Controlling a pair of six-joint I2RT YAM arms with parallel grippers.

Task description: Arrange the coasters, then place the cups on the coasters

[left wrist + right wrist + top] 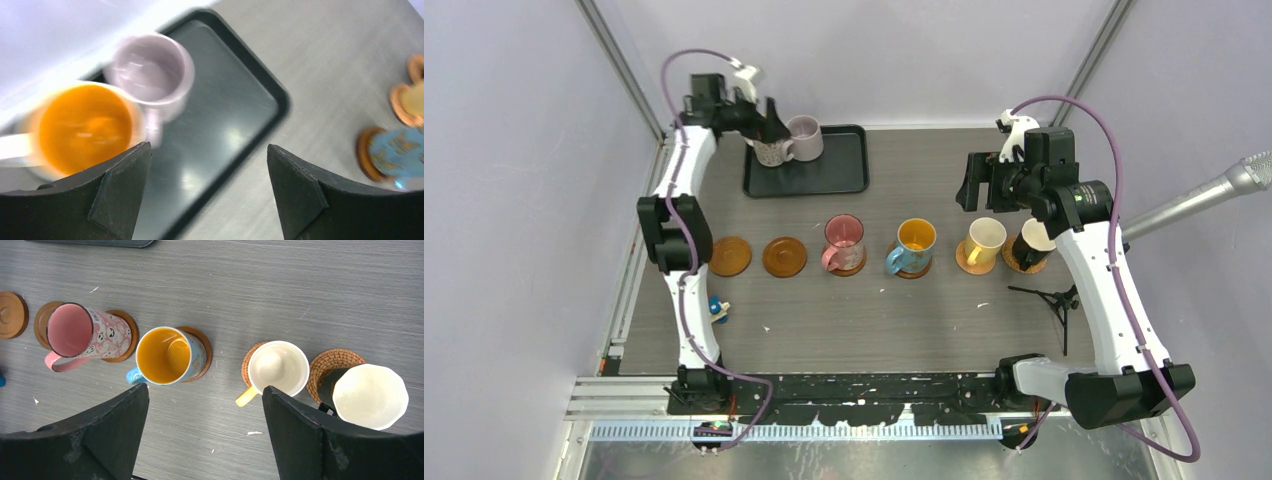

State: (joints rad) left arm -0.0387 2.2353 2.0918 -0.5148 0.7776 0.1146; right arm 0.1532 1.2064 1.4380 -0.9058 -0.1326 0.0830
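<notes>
Hovering over tray (844, 170) — left tool (207, 150), jaws apart, beside white mug (85, 130).

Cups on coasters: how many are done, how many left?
Done: pink mug, blue patterned mug, cream-yellow mug and black mug sit on round brown coasters. In hand: nothing; the open left gripper hovers over the black tray. Left: its lilac mug and white orange-lined mug, for the two bare coasters.

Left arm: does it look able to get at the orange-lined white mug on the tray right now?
Probably yes. The left gripper hangs open over the tray, with the white mug close beside one finger. The lilac mug stands right beside it, so that side looks crowded.
</notes>
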